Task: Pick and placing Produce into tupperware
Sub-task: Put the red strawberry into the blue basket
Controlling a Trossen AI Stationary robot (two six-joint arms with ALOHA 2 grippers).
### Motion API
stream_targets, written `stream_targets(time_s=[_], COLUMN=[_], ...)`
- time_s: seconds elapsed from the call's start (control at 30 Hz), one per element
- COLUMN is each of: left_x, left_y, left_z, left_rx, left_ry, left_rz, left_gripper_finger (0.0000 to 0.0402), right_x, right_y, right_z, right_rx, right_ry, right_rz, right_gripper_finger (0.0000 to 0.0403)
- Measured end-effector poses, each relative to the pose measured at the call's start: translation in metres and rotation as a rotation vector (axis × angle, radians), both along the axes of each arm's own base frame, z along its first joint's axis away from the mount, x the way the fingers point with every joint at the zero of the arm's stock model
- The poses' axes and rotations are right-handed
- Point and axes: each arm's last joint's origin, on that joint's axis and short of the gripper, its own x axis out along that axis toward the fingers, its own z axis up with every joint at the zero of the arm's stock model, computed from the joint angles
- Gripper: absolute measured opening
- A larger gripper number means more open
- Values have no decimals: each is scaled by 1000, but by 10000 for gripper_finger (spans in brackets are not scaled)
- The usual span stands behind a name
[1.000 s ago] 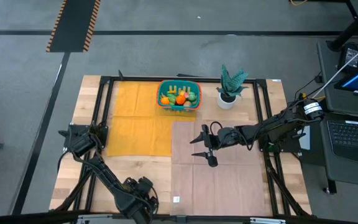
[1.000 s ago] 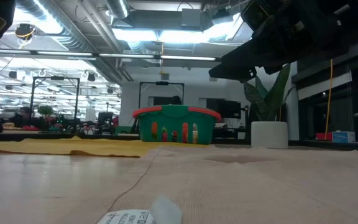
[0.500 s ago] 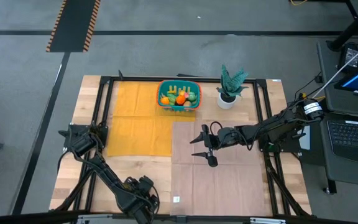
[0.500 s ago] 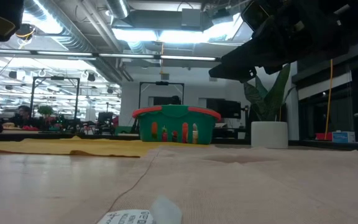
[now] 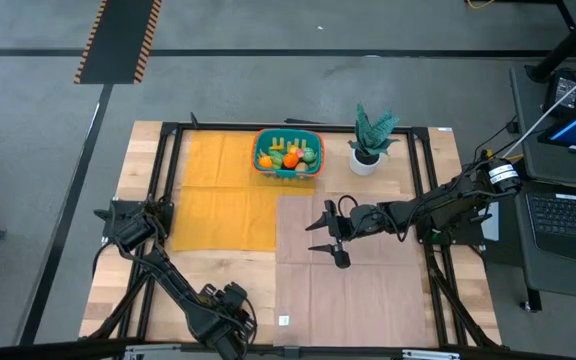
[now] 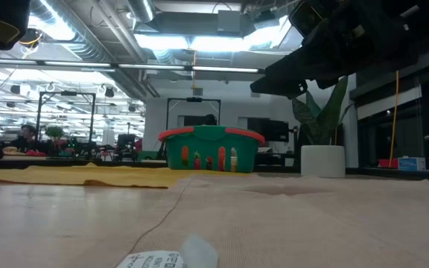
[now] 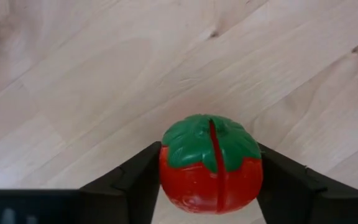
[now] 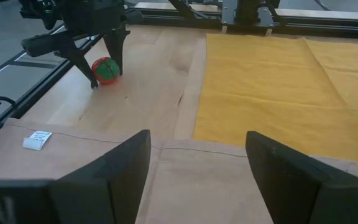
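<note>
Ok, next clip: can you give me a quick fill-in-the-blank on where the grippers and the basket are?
1. The left gripper has its jaws shut on the tomato, which rests on bare ___.
2. In the high view, the basket stands to the ___ of the plant.
3. The right gripper hangs over the tan cloth with its jaws ___.

Missing words: wood; left; open.
</note>
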Motion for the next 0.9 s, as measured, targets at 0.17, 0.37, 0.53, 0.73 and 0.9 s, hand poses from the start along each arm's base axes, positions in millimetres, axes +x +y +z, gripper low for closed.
stream_targets(time_s=[0.17, 0.37, 0.53, 0.73, 0.9], left_x=[0, 0, -2, -4, -4], left_y=[0, 0, 2, 4, 9], left_z=[0, 0, 0, 2, 19], left_rx=[5, 10, 26, 51, 114], left_ry=[4, 8, 26, 51, -25], left_rz=[-20, -28, -27, -54, -103], left_gripper_finger=[185, 181, 183, 172, 177], right_x=[0, 0, 0, 0, 0], right_y=[0, 0, 0, 0, 0], right_z=[0, 0, 0, 0, 0], right_rx=[3, 3, 3, 3, 3], right_ry=[1, 1, 1, 1, 1], right_rz=[-1, -1, -1, -1, -1], right_gripper_finger=[264, 264, 264, 264, 264])
